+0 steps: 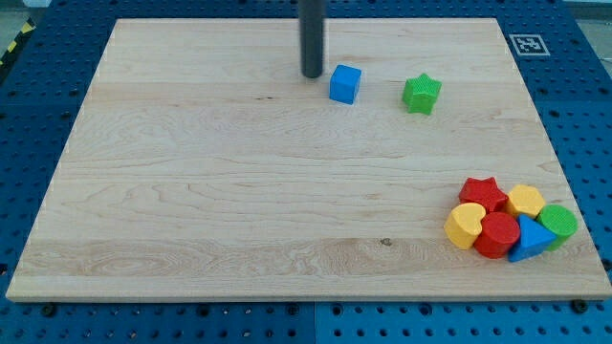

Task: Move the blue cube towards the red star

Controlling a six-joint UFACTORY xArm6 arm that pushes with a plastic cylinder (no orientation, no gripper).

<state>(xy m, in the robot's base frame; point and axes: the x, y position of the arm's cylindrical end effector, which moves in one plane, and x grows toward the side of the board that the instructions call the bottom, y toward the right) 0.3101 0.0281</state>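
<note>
The blue cube [345, 83] sits on the wooden board [191, 191] near the view's top, a little right of centre. My tip [312, 75] stands just left of the cube, with a small gap between them. The red star [482, 192] lies at the view's lower right, at the top left of a cluster of blocks, far from the cube.
A green star [421, 94] lies to the right of the blue cube. Around the red star lie a yellow heart [466, 225], a red cylinder [496, 233], a blue triangle [529, 238], a yellow block [525, 201] and a green block [557, 223].
</note>
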